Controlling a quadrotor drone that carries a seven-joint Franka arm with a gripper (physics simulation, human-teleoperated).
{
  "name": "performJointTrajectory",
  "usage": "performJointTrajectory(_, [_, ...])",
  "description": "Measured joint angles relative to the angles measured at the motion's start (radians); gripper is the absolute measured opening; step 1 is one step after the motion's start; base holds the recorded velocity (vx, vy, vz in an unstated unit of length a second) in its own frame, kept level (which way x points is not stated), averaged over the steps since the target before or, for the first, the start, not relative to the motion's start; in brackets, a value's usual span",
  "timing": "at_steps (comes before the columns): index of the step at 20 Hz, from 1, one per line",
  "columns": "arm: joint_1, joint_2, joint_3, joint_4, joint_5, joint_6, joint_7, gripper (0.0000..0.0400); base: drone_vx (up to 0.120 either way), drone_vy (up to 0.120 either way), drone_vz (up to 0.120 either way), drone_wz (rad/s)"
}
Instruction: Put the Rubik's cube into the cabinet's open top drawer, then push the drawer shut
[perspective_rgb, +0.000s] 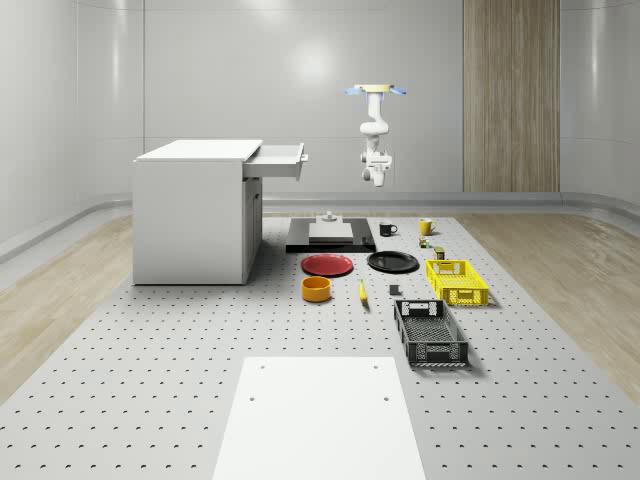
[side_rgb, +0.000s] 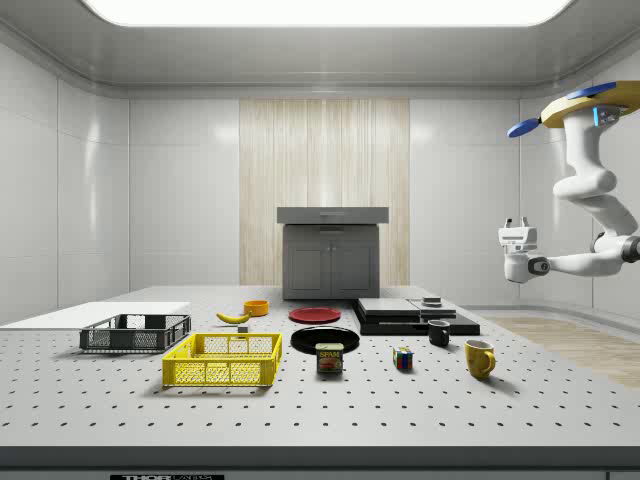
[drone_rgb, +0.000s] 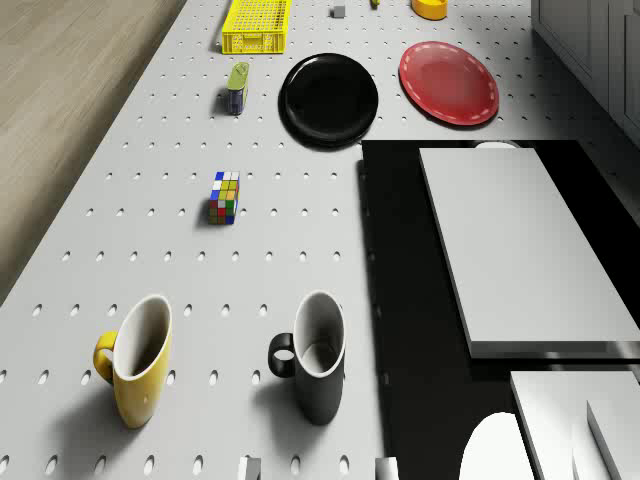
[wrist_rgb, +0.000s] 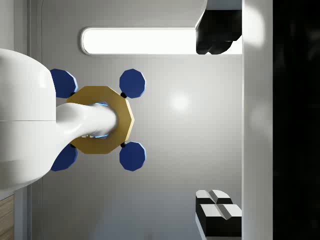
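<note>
Counting the table for you: one Rubik's cube (drone_rgb: 225, 197), two mugs (one yellow mug (drone_rgb: 136, 372), one black mug (drone_rgb: 315, 355)), two plates (one black plate (drone_rgb: 329, 98), one red plate (drone_rgb: 449, 83)), two baskets (one yellow basket (perspective_rgb: 456, 281), one dark basket (perspective_rgb: 430, 332)), one can (drone_rgb: 236, 87), one banana (side_rgb: 233, 317) and one orange bowl (perspective_rgb: 316, 289). Your cube sits on the table between the can and the yellow mug, apart from both. The cabinet (perspective_rgb: 196, 210) has its one top drawer (perspective_rgb: 276, 161) pulled out. The drone (perspective_rgb: 377, 91) hovers high beyond the mugs, arm hanging below, the gripper (side_rgb: 513, 236) in the air well above the table. Its fingers are spread.
</note>
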Motion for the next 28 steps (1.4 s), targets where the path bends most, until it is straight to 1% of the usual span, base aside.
performJointTrajectory(3, [-0.002, 0.007, 0.001, 0.063, 0.001, -0.053, -0.001, 0.0400, 0.120, 0.120, 0.000, 0.000])
performJointTrajectory(6, [-0.003, 0.025, 0.001, 0.128, 0.001, -0.098, -0.002, 0.0400, 0.120, 0.120, 0.000, 0.000])
performJointTrajectory(9, [-0.004, 0.047, 0.002, 0.189, 0.001, -0.135, -0.002, 0.0400, 0.120, 0.120, 0.000, 0.000])
performJointTrajectory(12, [-0.004, 0.065, 0.003, 0.236, 0.002, -0.162, -0.002, 0.0400, 0.120, 0.120, 0.000, 0.000])
performJointTrajectory(18, [-0.006, 0.082, 0.003, 0.283, 0.002, -0.187, -0.003, 0.0400, 0.120, 0.120, 0.000, 0.000])
performJointTrajectory(28, [-0.007, 0.085, 0.004, 0.296, 0.002, -0.189, -0.003, 0.0400, 0.120, 0.120, 0.000, 0.000])
